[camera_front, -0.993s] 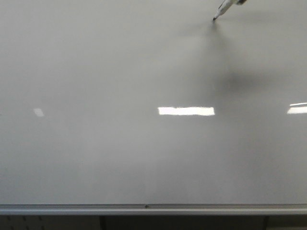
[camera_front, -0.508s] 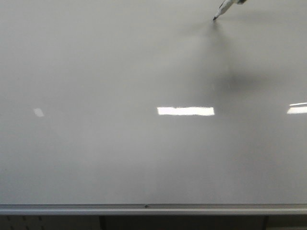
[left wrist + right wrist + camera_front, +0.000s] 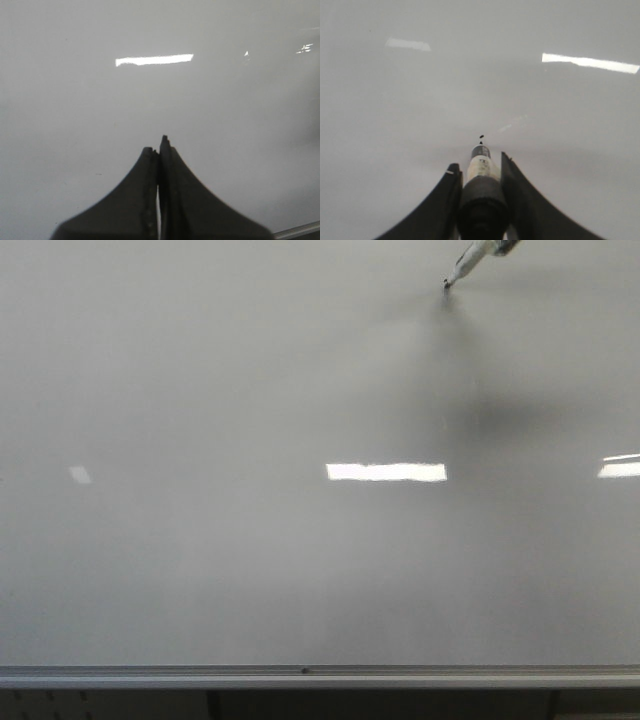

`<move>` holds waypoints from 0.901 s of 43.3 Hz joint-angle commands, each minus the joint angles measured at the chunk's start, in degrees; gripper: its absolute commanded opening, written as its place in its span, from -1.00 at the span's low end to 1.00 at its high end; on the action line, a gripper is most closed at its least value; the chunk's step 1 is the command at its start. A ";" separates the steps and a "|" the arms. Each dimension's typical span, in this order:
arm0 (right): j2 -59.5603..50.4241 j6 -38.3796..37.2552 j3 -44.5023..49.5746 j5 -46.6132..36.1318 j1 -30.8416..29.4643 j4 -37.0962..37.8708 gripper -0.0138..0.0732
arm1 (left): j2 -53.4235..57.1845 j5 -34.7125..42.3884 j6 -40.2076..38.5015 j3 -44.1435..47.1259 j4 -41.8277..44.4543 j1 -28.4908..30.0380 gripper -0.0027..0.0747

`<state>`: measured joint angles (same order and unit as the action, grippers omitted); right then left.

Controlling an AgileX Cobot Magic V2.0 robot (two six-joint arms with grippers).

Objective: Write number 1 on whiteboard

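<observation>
Item: marker (image 3: 481, 167), clamped in right gripper (image 3: 480, 172), tip at whiteboard (image 3: 250, 570) far right. Number 1 (image 3: 481, 136): only a dot. Left gripper (image 3: 159, 150): closed, empty. Risk: uneven pressure (glossy surface) gives a wavy, broken stroke.

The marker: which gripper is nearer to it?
Right. The right gripper is shut on the marker, its tip at the whiteboard. The left gripper is shut and empty; no marker shows in its view.
</observation>
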<state>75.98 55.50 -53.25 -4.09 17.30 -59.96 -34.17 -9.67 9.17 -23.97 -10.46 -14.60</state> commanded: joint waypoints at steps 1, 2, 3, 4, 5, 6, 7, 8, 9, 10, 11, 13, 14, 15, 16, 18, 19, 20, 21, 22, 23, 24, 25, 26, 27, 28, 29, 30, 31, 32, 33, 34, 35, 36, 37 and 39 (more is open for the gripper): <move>-1.57 0.51 0.37 -2.47 0.11 -0.19 -0.82 | -0.05 4.78 -0.46 -1.65 -0.03 0.14 -0.98; -1.57 0.51 0.79 -2.47 0.11 -0.19 -0.82 | -0.05 4.78 -0.46 -1.65 -0.03 0.14 -0.98; -1.57 0.51 1.35 -2.47 0.11 -0.19 -0.82 | -0.05 4.78 -0.46 -1.65 -0.03 0.14 -0.98; -1.57 0.51 1.71 -2.47 0.11 -0.19 -0.82 | -0.05 4.78 -0.46 -1.65 -0.03 0.14 -0.98; -1.57 0.51 2.06 -2.39 0.11 -0.19 -0.82 | -0.05 4.78 -0.46 -1.65 -0.03 0.14 -0.98; -1.57 0.51 2.39 -2.24 0.11 -0.19 -0.82 | -0.05 4.78 -0.46 -1.65 -0.03 0.14 -0.98; -1.57 0.51 2.80 -2.13 0.11 -0.19 -0.82 | -0.05 4.78 -0.46 -1.65 -0.03 0.14 -0.98; -1.57 0.51 3.09 -1.94 0.11 -0.19 -0.82 | -0.05 4.78 -0.46 -1.65 -0.03 0.14 -0.98; -1.57 0.51 3.42 -1.80 0.11 -0.19 -0.82 | -0.05 4.78 -0.46 -1.65 -0.03 0.14 -0.98; -1.57 0.51 3.71 -1.64 0.11 -0.19 -0.82 | -0.05 4.78 -0.46 -1.65 -0.03 0.14 -0.98; -1.57 0.51 4.08 -1.59 0.11 -0.19 -0.82 | -0.05 4.78 -0.46 -1.65 -0.03 0.14 -0.98; -1.57 0.51 4.63 -1.09 0.11 -0.24 -0.82 | -0.05 4.78 -0.46 -1.65 -0.03 0.14 -0.98; -1.63 0.51 4.98 -0.80 0.11 -0.29 -0.82 | -0.05 4.78 -0.46 -1.65 -0.03 0.14 -0.98; -1.68 0.51 5.15 -0.53 0.11 -0.28 -0.82 | -0.05 4.78 -0.46 -1.65 -0.03 0.14 -0.98; -1.68 0.46 5.46 0.01 0.11 -0.28 -0.82 | -0.05 4.78 -0.46 -1.65 -0.03 0.14 -0.98; -1.68 0.46 6.03 0.37 0.11 -0.34 -0.82 | -0.05 4.78 -0.46 -1.65 -0.03 0.14 -0.98; -1.68 0.46 6.41 0.51 0.11 -0.56 -0.82 | -0.05 4.78 -0.46 -1.65 -0.03 0.14 -0.98; -1.68 0.46 6.78 0.55 0.11 -0.66 -0.82 | -0.05 4.78 -0.46 -1.65 -0.03 0.14 -0.98; -1.69 0.46 7.14 0.55 0.11 -0.84 -0.82 | -0.05 4.78 -0.46 -1.65 -0.03 0.14 -0.98; -1.75 0.46 7.49 0.55 0.11 -0.95 -0.82 | -0.05 4.78 -0.46 -1.65 -0.03 0.14 -0.98; -1.75 0.46 8.08 0.50 0.11 -1.07 -0.82 | -0.05 4.78 -0.46 -1.65 -0.03 0.14 -0.98; -1.81 0.46 8.45 0.43 0.11 -1.14 -0.82 | -0.05 4.78 -0.46 -1.65 -0.03 0.14 -0.98; -1.81 0.46 8.95 0.49 0.11 -1.25 -0.82 | -0.05 4.78 -0.46 -1.65 -0.03 0.14 -0.98; -1.81 0.46 9.35 0.49 0.11 -1.25 -0.82 | -0.05 4.78 -0.46 -1.65 -0.03 0.14 -0.98; -1.81 0.46 9.70 0.49 0.11 -1.25 -0.82 | -0.05 4.78 -0.46 -1.65 -0.03 0.14 -0.98; -1.81 0.46 10.08 0.49 0.11 -1.25 -0.82 | -0.05 4.78 -0.46 -1.65 -0.03 0.14 -0.98; -1.81 0.46 10.57 0.49 0.11 -1.25 -0.82 | -0.05 4.78 -0.46 -1.65 -0.03 0.14 -0.98; -1.81 0.46 10.92 0.49 0.11 -1.25 -0.82 | -0.05 4.78 -0.46 -1.65 -0.03 0.14 -0.98; -1.81 0.46 11.30 0.55 0.11 -1.25 -0.82 | -0.05 4.78 -0.46 -1.65 -0.03 0.14 -0.98; -1.81 0.46 11.80 0.55 0.11 -1.25 -0.82 | -0.05 4.78 -0.46 -1.65 -0.03 0.14 -0.98; -1.81 0.46 12.26 0.76 0.11 -1.29 -0.82 | -0.05 4.78 -0.46 -1.65 -0.03 0.14 -0.98; -1.81 0.46 12.67 0.82 0.11 -1.29 -0.82 | -0.05 4.78 -0.46 -1.65 -0.03 0.14 -0.98; -1.81 0.46 13.15 1.02 0.11 -1.36 -0.82 | -0.05 4.78 -0.46 -1.65 -0.03 0.14 -0.98; -1.81 0.46 13.37 1.13 0.11 -1.36 -0.82 | -0.05 4.78 -0.46 -1.65 -0.03 0.14 -0.98; -1.81 0.46 13.90 1.27 0.11 -1.36 -0.82 | -0.05 4.78 -0.46 -1.65 -0.03 0.14 -0.98; -1.81 0.46 14.55 1.74 0.11 -1.36 -0.82 | -0.05 4.78 -0.46 -1.65 -0.03 0.14 -0.98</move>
<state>75.65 55.50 -38.39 -1.32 17.30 -61.32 -34.17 -9.67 9.17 -23.97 -10.46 -14.60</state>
